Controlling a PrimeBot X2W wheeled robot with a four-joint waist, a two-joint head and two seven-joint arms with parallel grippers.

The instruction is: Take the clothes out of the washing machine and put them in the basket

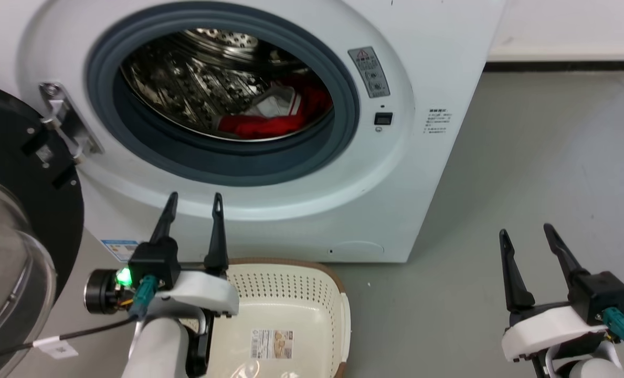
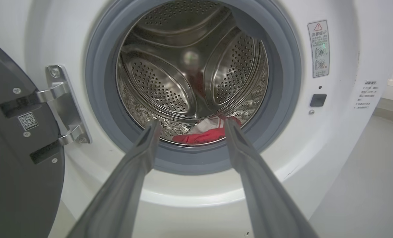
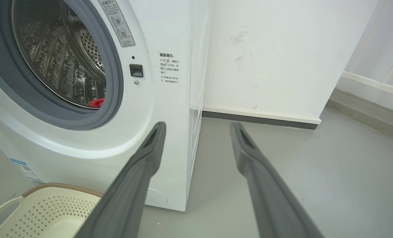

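red-and-white clothes (image 1: 277, 116) heaped in drum (image 1: 196, 79)

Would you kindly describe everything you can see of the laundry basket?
The basket is cream plastic, a rounded rectangle with perforated walls, a brown rim, a white handle and a smooth bottom bearing a label. It stands upright on the grey floor just before the washing machine, empty where visible; the left forearm covers its near-left corner.
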